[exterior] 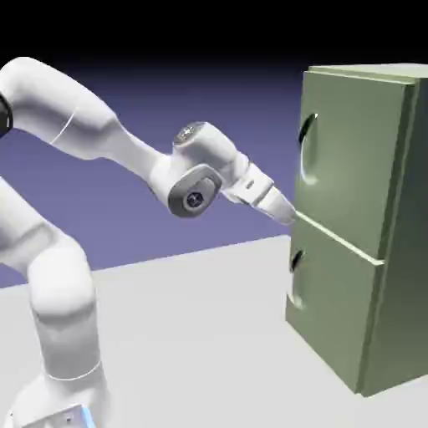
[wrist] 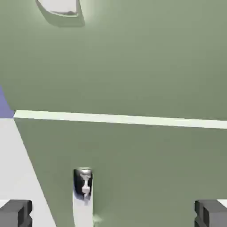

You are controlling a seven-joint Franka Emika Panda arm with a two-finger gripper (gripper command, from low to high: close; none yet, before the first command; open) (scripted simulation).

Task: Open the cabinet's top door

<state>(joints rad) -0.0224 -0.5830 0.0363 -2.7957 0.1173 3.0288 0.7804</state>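
The gripper is presented to the cabinet with its fingers spread wide and nothing held between them, a posture presumably adopted so that a handle can be admitted. The top door is seen flush above the pale seam in the exterior view, its curved handle higher than the hand; an upward shift is therefore judged necessary, lest the lower handle be engaged instead.

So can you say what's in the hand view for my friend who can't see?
Two green cabinet doors, the top door and lower door, meet at a pale line; between open gripper fingertips is part of a shiny handle.
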